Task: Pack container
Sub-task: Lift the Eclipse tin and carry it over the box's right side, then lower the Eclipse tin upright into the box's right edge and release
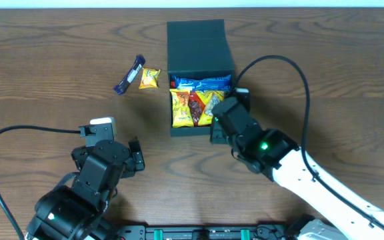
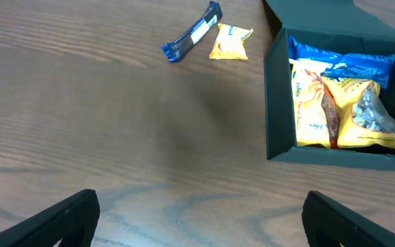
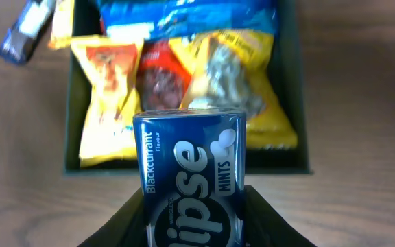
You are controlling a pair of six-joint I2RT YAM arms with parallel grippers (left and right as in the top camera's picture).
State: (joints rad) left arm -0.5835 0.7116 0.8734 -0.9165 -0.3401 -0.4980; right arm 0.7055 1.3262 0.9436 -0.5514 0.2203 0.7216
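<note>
The container [image 1: 201,69] is a dark teal box with its lid folded back, and it holds yellow, red and blue snack packets. My right gripper [image 1: 227,108] hovers over its front right corner. In the right wrist view that gripper [image 3: 192,206] is shut on a blue Eclipse mints tin [image 3: 189,158], which is held in the air above the container's near wall [image 3: 184,168]. My left gripper [image 1: 112,141] sits left of the container and stands wide open over bare table [image 2: 201,219], with nothing between its fingers [image 2: 67,219]. The container's left wall [image 2: 280,103] shows at the right of the left wrist view.
A dark blue snack bar [image 1: 129,75] and a small yellow packet [image 1: 149,78] lie on the wooden table left of the container. They also appear as the blue bar [image 2: 192,32] and yellow packet [image 2: 230,42]. Black cables arc from both arms.
</note>
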